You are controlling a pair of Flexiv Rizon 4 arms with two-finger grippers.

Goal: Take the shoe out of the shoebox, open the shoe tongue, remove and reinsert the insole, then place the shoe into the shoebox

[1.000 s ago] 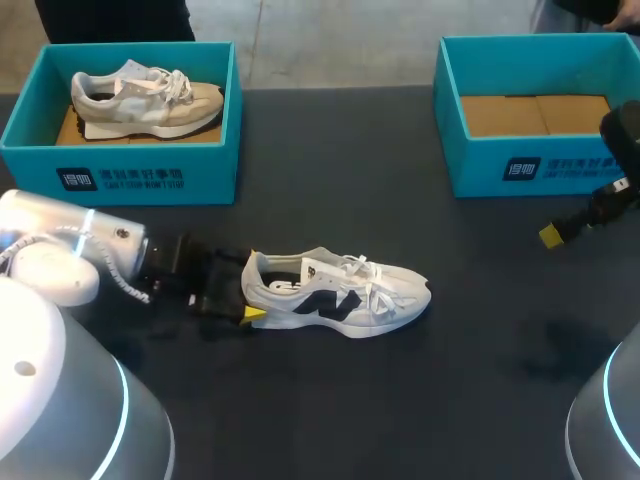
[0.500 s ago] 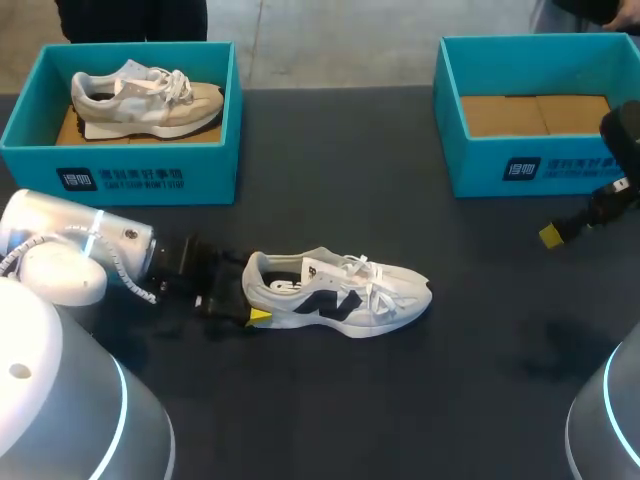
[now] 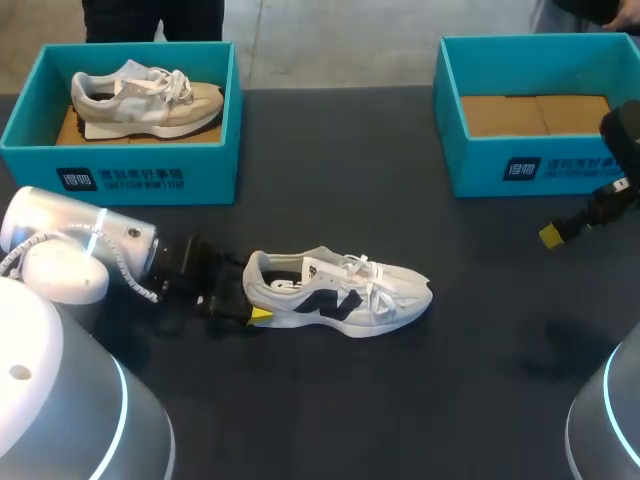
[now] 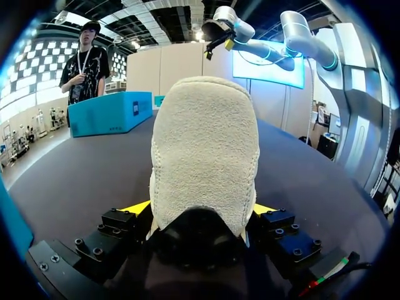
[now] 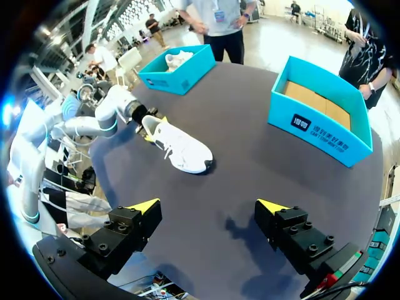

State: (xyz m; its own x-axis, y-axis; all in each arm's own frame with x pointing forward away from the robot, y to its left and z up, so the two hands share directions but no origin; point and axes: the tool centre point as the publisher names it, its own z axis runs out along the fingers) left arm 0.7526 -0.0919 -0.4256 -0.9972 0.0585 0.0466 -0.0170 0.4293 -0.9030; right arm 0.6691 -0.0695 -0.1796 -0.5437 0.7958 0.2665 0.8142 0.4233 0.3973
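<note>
White shoe [image 3: 340,300] with a dark side marking lies on its sole on the dark surface [image 3: 350,180], lower middle of the head view, toe pointing toward the frame's right and laces tied. The left gripper [image 3: 248,297] comes in from the lower left and pinches the shoe's heel. In the left wrist view the pale heel [image 4: 203,150] stands between the two yellow tips, which press it from either side.

The right gripper [image 3: 552,236] hangs at the right edge of the head view, well apart from the shoe. Its own view shows the fingers [image 5: 145,206] spread wide with nothing between them.

One teal shoebox [image 3: 520,170] sits in the upper right, its brown cardboard floor showing. Another teal box [image 3: 120,175] in the upper left holds a beige shoe [image 3: 140,100].
</note>
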